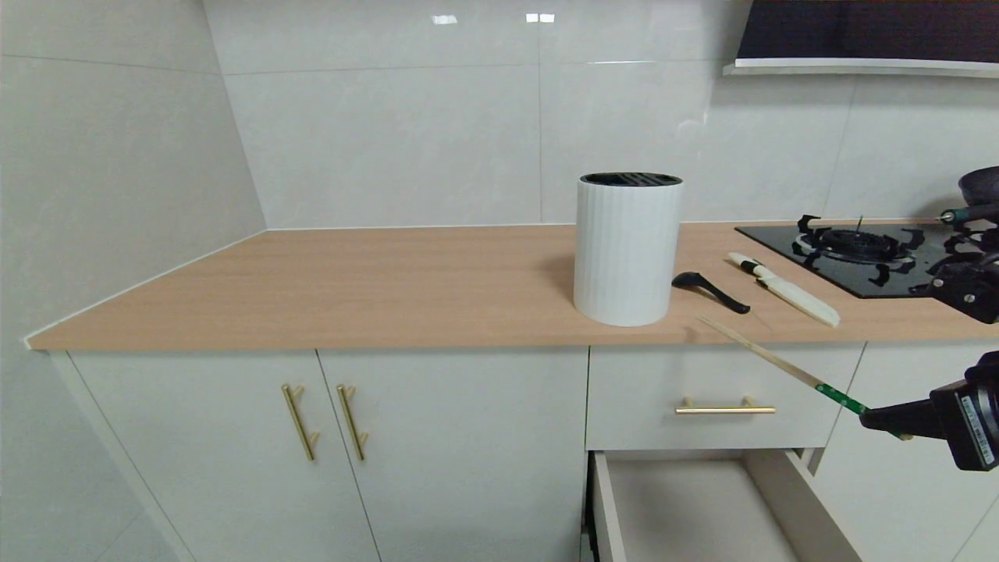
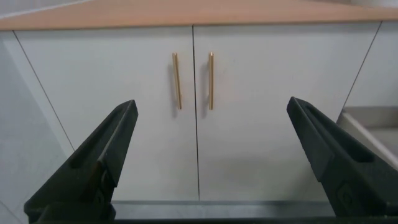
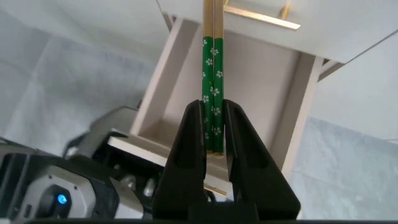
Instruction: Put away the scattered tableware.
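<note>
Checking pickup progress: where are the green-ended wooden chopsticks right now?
Head view, lower right: the green-ended wooden chopsticks sit clamped in the right gripper, above the open white drawer.

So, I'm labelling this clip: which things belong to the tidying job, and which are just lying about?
Job: chopsticks in the right gripper, black spoon, knife, white holder, open drawer.
Lying about: gas hob, pan, cupboard doors.

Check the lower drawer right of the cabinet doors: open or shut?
Open. The lower drawer is pulled out, its pale inside showing, below the shut upper drawer.
</note>
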You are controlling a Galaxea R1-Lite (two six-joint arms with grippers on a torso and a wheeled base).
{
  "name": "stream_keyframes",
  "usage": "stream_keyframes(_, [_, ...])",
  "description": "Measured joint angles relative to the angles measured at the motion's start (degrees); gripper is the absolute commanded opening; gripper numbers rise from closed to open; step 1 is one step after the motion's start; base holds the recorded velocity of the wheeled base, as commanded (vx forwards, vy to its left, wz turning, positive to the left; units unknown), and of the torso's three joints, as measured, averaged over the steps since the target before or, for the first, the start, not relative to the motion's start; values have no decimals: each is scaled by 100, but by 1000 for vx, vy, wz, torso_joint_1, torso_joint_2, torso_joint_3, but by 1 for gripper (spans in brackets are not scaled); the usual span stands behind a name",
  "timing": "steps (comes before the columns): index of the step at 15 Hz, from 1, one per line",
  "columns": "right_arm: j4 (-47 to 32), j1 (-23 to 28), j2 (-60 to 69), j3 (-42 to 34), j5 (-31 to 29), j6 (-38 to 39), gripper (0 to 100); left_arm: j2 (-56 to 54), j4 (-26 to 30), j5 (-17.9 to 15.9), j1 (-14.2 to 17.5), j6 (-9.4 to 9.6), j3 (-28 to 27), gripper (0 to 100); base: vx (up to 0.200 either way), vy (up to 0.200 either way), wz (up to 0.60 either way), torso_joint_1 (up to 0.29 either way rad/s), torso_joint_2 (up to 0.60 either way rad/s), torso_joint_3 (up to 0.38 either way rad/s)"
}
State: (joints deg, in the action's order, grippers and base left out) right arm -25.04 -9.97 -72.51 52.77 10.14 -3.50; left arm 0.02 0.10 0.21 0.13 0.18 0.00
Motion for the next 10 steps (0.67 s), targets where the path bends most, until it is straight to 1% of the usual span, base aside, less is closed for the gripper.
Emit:
stream_keyframes(8, [11, -5, 110, -134, 118, -202, 0, 0, 0, 1, -4, 0, 0, 100, 0, 0, 0, -149, 454, 302])
stream_keyframes(9, [0, -11, 110, -140, 118, -207, 0, 0, 0, 0, -2, 0, 0, 100, 0, 0, 0, 12, 271, 154])
stream_keyframes(10, [11, -22, 105, -145, 118, -205, 0, 0, 0, -2, -4, 0, 0, 100, 0, 0, 0, 0, 0, 0])
